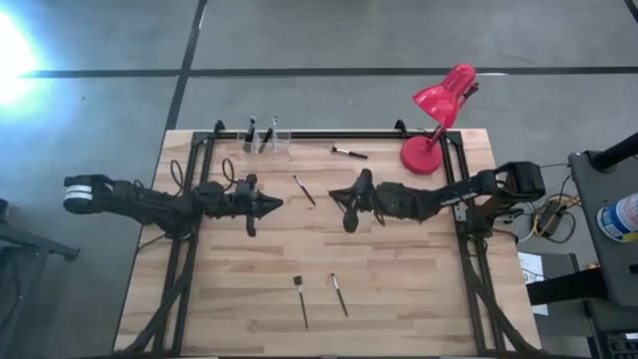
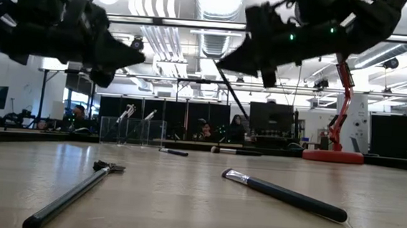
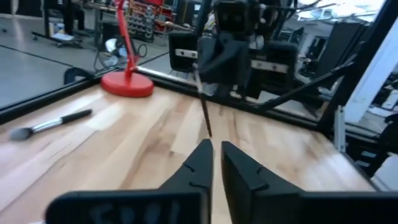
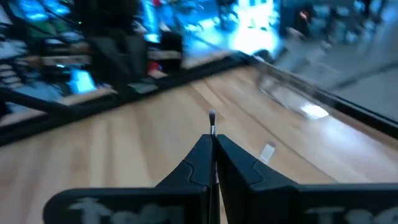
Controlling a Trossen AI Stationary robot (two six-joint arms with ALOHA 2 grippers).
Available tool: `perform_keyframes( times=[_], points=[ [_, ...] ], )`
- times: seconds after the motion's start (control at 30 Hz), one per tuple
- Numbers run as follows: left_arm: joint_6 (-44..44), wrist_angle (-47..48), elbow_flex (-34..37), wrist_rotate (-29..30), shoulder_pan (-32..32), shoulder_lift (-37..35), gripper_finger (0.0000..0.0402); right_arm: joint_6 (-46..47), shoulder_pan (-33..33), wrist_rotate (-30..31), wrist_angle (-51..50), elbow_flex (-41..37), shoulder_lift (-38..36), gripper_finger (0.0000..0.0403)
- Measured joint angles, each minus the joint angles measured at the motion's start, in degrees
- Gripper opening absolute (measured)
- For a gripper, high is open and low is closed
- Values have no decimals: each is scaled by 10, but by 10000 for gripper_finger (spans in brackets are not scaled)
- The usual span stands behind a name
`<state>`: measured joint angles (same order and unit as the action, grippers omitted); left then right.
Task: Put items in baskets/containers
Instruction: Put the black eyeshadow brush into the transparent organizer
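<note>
My right gripper [image 1: 334,195] hovers over the table's middle, shut on a thin dark brush [image 1: 304,189], also seen in the low view [image 2: 235,95] and the left wrist view [image 3: 204,106]. My left gripper [image 1: 273,204] faces it from the table's left, holding nothing, with only a narrow gap between its fingers [image 3: 216,155]. The clear joined cups [image 1: 267,141] stand at the far edge, and a few brushes stand upright in them [image 2: 132,129]. One loose brush lies flat near the far edge [image 1: 349,152]. Two more lie near the near edge [image 1: 301,300] [image 1: 339,294]. My right gripper pinches the brush between its two fingers, coming roughly level from the table's right. The head end runs out past the fingertips and ends in a small dark tip [image 4: 212,116]. The brush is lifted clear of the table and slants downward [image 2: 240,102].
A red desk lamp [image 1: 439,115] stands at the far right corner, its base on the wood [image 3: 127,84]. A black frame rail [image 1: 329,134] runs along the far edge and down both sides. Bare wood lies between the grippers and the two near brushes [image 2: 72,195] [image 2: 284,195].
</note>
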<state>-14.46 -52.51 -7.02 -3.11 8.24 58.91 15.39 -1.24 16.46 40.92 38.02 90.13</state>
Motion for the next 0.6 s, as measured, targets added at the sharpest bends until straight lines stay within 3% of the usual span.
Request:
perform_keyframes(
  times=[0.3, 0.6],
  points=[
    [11, -1, -85, 0, -58, 56, 92, -57, 60, 1, 99, 64, 50, 12],
    [40, -17, -149, 16, -101, 123, 104, -97, 88, 1, 152, 113, 85, 12]
  ],
)
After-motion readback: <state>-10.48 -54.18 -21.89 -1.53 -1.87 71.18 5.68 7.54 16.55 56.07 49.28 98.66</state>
